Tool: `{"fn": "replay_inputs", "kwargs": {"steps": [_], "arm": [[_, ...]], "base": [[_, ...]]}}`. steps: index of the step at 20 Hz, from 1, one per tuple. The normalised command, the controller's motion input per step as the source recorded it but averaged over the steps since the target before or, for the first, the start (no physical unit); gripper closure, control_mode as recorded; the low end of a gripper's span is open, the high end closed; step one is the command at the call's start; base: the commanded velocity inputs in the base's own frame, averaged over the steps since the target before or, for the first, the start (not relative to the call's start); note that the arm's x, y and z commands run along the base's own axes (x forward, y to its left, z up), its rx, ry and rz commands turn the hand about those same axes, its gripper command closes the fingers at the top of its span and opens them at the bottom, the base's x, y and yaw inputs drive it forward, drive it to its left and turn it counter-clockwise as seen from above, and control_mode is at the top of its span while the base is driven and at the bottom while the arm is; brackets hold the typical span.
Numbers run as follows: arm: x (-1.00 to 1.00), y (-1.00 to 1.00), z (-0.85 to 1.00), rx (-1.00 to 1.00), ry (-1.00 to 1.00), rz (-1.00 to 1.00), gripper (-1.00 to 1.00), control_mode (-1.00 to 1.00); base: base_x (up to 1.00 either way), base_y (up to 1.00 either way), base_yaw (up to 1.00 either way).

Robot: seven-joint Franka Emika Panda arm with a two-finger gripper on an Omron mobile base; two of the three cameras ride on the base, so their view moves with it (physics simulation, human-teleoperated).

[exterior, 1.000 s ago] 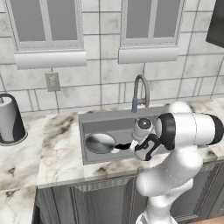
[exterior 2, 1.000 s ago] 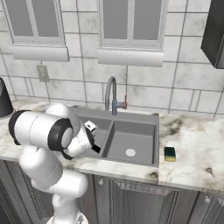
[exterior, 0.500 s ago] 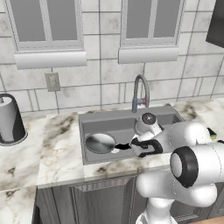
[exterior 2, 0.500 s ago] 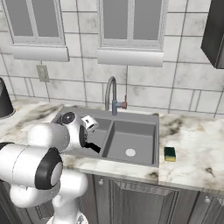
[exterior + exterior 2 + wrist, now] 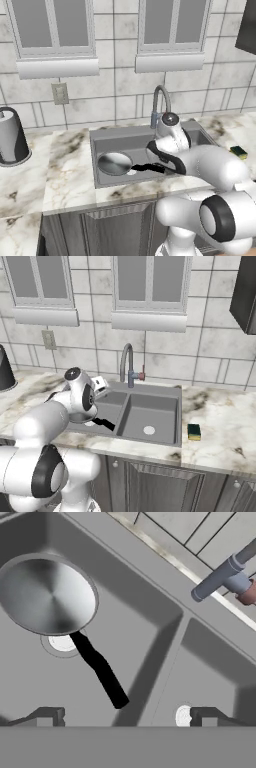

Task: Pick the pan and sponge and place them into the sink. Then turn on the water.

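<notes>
The pan [image 5: 47, 597] lies flat in the left basin of the sink [image 5: 165, 657], partly over its drain, with its black handle [image 5: 100, 669] pointing toward the divider. It also shows as the pan [image 5: 114, 163] in the left base view. My gripper [image 5: 125, 717] hangs open above the sink's divider, past the handle's end, with nothing between its fingers. The sponge [image 5: 194, 431] rests on the counter to the right of the sink [image 5: 150, 388]. No stream runs from the faucet [image 5: 127, 361].
A paper towel roll on a holder stands on the marble counter far left. The arched faucet [image 5: 160, 100] rises behind the sink's middle, close to my hand. A wall outlet [image 5: 60, 93] and two windows are behind the counter.
My hand has risen away from the pan's handle and turned over the sink, jaws staying open. The pan stays in the left basin and the sponge has not moved.
</notes>
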Motion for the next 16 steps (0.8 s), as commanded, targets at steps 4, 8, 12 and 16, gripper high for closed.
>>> {"fn": "replay_inputs", "kwargs": {"steps": [4,8,12,16], "arm": [[-0.05,0.00,0.36,0.10,0.00,-0.13,-1.00,-1.00],[-0.09,0.00,0.26,0.10,0.00,-0.12,-1.00,-1.00],[-0.07,0.00,0.14,0.06,0.00,-0.11,-1.00,-1.00],[-0.02,-0.06,0.01,0.01,0.00,-0.10,-1.00,-1.00]], "base": [[0.00,0.00,0.00],[0.00,0.00,0.00],[0.00,0.00,0.00],[0.00,0.00,0.00]]}}
